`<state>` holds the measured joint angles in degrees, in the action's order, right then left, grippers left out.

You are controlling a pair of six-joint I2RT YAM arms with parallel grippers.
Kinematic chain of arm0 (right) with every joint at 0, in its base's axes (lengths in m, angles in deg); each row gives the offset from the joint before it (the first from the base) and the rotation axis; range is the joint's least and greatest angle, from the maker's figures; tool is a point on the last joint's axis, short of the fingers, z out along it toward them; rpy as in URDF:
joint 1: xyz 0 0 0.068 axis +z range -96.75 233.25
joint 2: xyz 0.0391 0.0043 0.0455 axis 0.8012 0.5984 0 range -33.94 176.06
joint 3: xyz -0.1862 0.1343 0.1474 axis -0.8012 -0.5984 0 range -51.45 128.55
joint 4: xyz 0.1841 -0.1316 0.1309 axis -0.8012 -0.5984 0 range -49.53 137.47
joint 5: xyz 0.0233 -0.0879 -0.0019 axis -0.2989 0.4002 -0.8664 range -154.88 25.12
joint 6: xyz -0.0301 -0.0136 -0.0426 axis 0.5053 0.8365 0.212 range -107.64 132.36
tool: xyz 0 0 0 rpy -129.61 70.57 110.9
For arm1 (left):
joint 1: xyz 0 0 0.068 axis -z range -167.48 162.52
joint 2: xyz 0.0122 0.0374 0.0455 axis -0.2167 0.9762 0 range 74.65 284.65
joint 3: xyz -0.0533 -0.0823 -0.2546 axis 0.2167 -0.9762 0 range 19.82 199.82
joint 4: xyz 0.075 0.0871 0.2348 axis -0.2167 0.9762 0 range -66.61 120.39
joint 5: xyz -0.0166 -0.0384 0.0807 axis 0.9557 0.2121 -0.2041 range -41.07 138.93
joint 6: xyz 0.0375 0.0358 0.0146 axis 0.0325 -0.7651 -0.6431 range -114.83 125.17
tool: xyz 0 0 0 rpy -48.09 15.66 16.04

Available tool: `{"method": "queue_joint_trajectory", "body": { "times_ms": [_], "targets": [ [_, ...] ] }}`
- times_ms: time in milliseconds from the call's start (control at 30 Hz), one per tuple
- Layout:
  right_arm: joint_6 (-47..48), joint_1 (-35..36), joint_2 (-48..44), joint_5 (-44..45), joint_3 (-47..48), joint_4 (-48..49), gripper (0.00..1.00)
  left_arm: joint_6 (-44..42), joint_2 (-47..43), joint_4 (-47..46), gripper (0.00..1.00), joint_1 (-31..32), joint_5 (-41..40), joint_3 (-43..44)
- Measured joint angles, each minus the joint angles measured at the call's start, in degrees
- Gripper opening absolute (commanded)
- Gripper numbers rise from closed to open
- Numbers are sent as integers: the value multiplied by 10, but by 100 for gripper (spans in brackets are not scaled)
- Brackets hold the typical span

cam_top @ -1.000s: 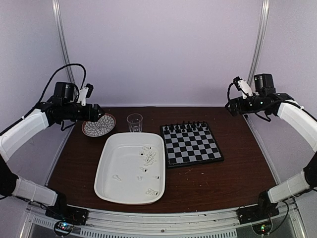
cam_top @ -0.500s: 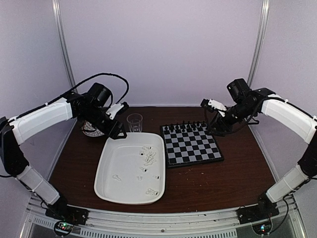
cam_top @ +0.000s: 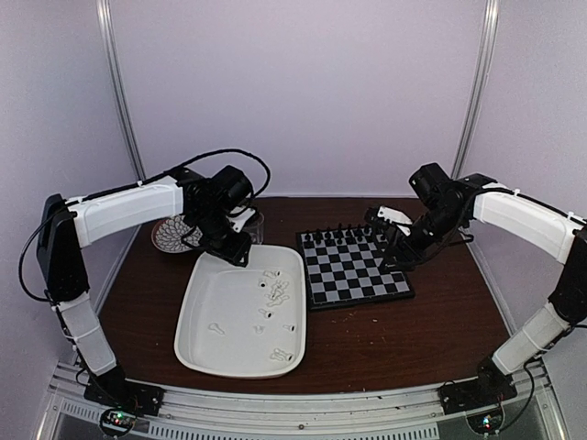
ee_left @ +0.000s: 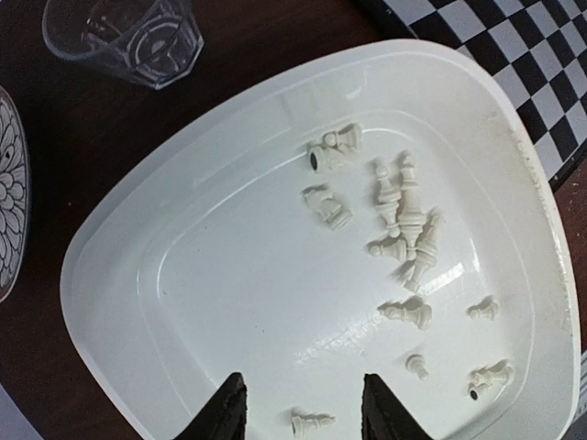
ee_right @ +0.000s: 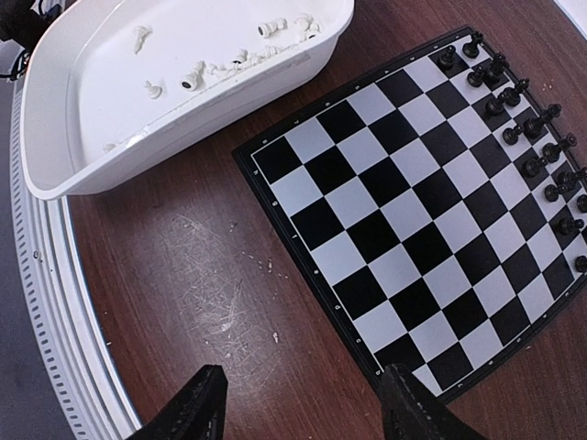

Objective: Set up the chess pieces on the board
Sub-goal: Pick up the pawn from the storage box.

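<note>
Lying toppled, wrist view: chess pieces [ee_left: 399, 215]

1. Tray [cam_top: 225, 293]: the left half of the floor is mostly bare, leaving room to descend from above.
2. Tray, right half: white chess pieces [ee_left: 399, 220] lie toppled, several touching in a cluster. Gaps there are tight; the outlying pieces lie apart.
3. The tray wall rises all round and blocks any sideways entry.
4. Board [cam_top: 353, 275]: black chessmen [cam_top: 344, 235] line the two far rows; the nearer rows are open squares.
5. Bench [cam_top: 385, 339]: only a narrow strip separates tray and board, while the area in front of the board is open.
6. Clear cup [ee_left: 124, 37] and patterned plate [ee_left: 9, 183] crowd the tray's far-left corner — under the left arm [cam_top: 128, 206].
</note>
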<state>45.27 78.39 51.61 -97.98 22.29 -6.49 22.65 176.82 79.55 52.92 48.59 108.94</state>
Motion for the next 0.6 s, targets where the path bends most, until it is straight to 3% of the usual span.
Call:
{"method": "queue_joint_trajectory", "body": {
  "times_ms": [167, 433, 600],
  "targets": [
    [-1, 0, -2, -1, -12, 5, 61, 20, 6, 56, 42, 30, -36, 1],
    [-3, 7, -3, -15, -13, 15, 60, -68, 6, 115, 41, 69, -19, -49],
    [-4, 19, 1, -21, -13, 17, 60, -86, 7, 92, 55, 91, 42, -73]
  ]
}}
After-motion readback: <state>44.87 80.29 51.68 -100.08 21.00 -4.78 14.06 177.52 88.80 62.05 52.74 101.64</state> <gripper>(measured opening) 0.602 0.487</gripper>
